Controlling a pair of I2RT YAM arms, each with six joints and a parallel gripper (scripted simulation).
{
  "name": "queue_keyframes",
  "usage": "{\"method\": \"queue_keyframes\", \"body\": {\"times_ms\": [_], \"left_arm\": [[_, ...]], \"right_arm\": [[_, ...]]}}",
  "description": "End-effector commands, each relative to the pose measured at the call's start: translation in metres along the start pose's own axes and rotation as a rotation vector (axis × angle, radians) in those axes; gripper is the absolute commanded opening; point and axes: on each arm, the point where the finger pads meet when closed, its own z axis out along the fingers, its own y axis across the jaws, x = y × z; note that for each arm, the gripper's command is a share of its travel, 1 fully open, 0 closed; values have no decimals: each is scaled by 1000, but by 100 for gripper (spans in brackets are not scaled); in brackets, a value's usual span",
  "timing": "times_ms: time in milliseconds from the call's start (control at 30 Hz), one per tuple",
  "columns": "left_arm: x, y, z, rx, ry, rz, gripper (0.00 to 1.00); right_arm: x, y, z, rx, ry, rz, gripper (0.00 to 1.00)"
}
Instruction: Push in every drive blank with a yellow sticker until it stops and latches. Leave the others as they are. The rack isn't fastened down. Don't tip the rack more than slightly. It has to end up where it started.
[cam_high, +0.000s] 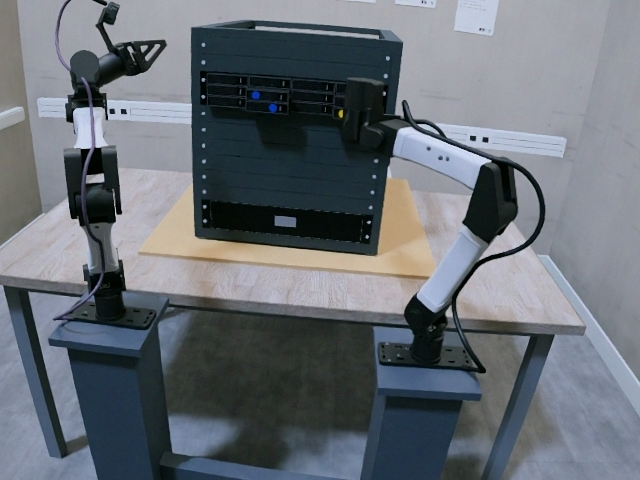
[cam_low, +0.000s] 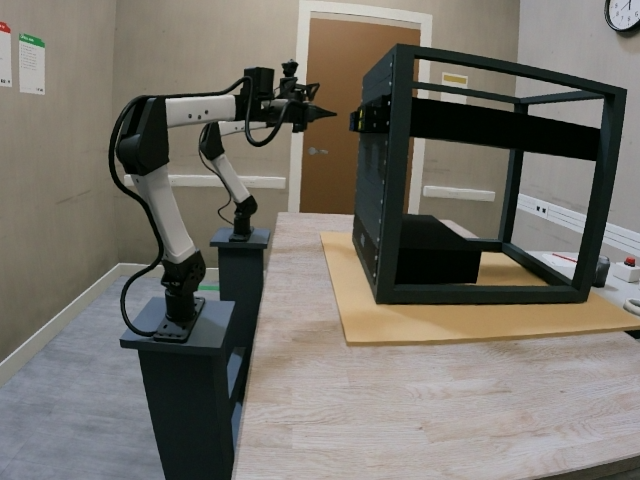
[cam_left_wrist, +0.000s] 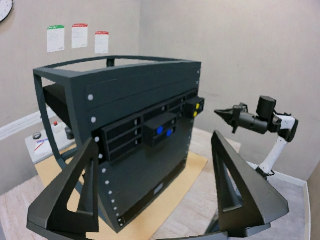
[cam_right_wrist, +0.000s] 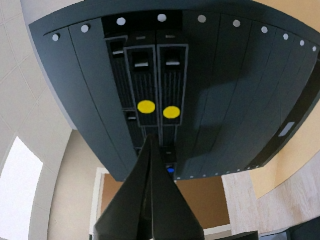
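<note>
The dark rack (cam_high: 289, 175) (cam_low: 395, 206) (cam_left_wrist: 145, 185) stands upright on the tan mat. Two drive blanks with yellow stickers (cam_right_wrist: 146, 106) (cam_right_wrist: 171, 111) stick out one above the other from its drive bay; one sticker (cam_high: 341, 113) shows beside my right arm. Two blanks with blue stickers (cam_high: 255, 95) (cam_high: 272, 107) also protrude. My right gripper (cam_low: 336, 113) (cam_left_wrist: 213, 110) (cam_right_wrist: 152, 138) is shut and empty, a short gap in front of the yellow-stickered blanks; its body hides them partly in the top view. My left gripper (cam_high: 164, 43) (cam_left_wrist: 152, 139) is open and empty, away from the rack's left front.
The tan mat (cam_high: 408, 258) (cam_low: 356, 330) lies under the rack on the wooden table (cam_high: 206, 279) (cam_low: 439, 413). A black unit (cam_high: 248, 219) fills the rack's bottom. The other blanks sit flush beside the protruding ones.
</note>
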Motion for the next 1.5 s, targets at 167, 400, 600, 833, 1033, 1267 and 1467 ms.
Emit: {"method": "queue_keyframes", "body": {"times_ms": [167,400,600,833,1033,1267,1467], "left_arm": [[-11,-15,1,57,-11,36,100],[-11,-15,1,57,-11,36,100],[-11,-15,1,56,-11,36,100],[-11,-15,1,56,-11,36,100],[-10,-15,1,56,-10,35,100],[-10,-15,1,56,-10,35,100],[-10,-15,1,56,-10,35,100]], "right_arm": [[-5,20,12,-18,0,28,0],[-5,24,31,-32,0,43,0],[-4,24,38,-32,0,41,0],[-3,25,48,-32,0,41,0],[-3,26,54,-33,0,41,0],[-3,26,69,-33,0,39,0],[-3,26,82,-33,0,39,0]]}}
